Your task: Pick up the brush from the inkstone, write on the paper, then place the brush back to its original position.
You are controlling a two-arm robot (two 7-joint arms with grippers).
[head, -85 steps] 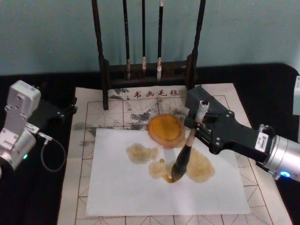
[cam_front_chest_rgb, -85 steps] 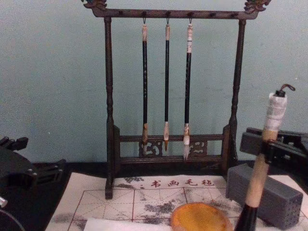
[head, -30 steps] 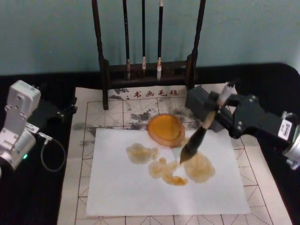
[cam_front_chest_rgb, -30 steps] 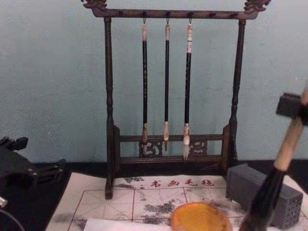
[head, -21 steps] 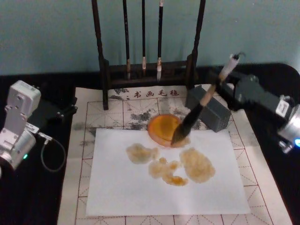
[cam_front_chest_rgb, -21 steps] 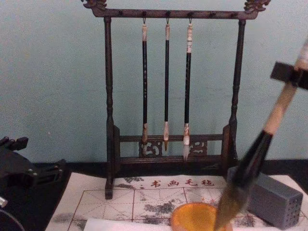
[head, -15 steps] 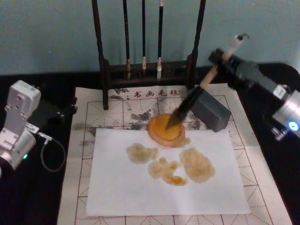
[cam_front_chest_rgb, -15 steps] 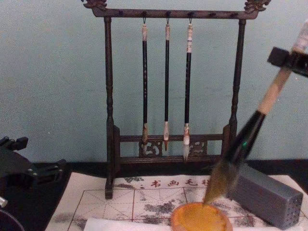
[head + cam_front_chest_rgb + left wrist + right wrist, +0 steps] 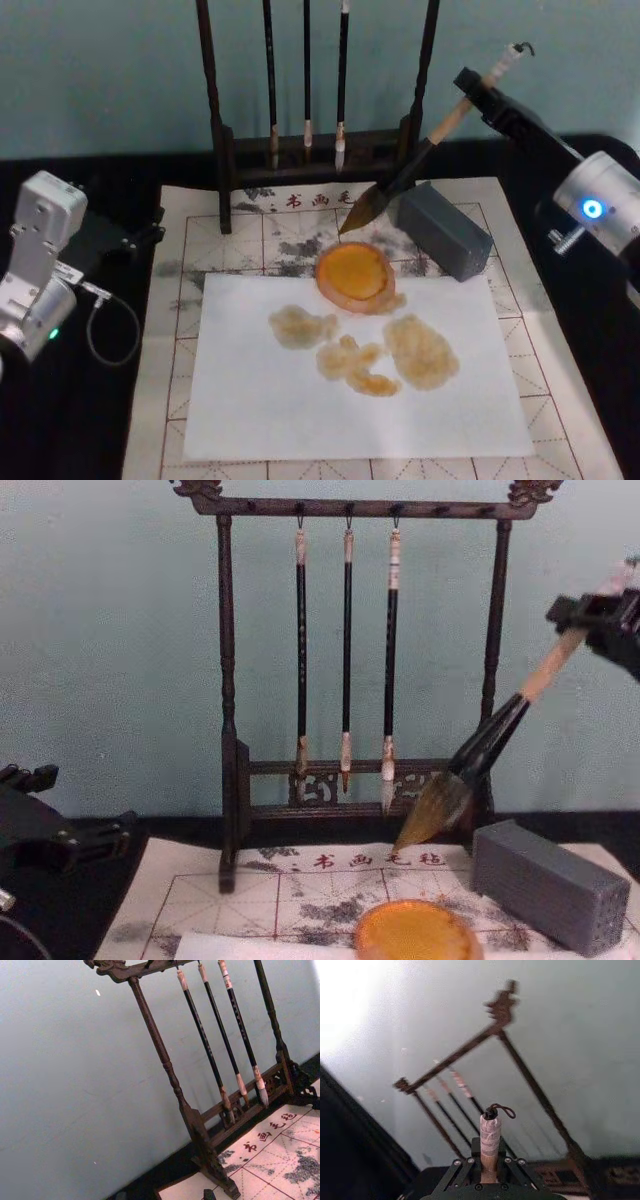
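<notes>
My right gripper (image 9: 478,98) is shut on the pale upper handle of the brush (image 9: 405,175). The brush hangs tilted in the air, its bushy tip just beyond the far rim of the orange inkstone (image 9: 355,274) and in front of the stand's base. From the chest, the brush (image 9: 487,746) slants down from the right gripper (image 9: 598,615) to a tip above the inkstone (image 9: 418,932). In the right wrist view the fingers (image 9: 465,1172) clamp the brush (image 9: 490,1136) below its loop. The white paper (image 9: 300,400) carries yellowish wet blotches. My left gripper (image 9: 140,235) rests open at the left.
A dark wooden brush stand (image 9: 225,150) with three thin hanging brushes stands at the back, also in the left wrist view as the stand (image 9: 170,1070). A grey block (image 9: 445,240) lies right of the inkstone. A gridded felt mat (image 9: 170,400) lies under the paper.
The right gripper lifted the brush off the paper and swung it back and up. Its tip passed over the inkstone and now hangs beyond the far rim. The left arm stayed still.
</notes>
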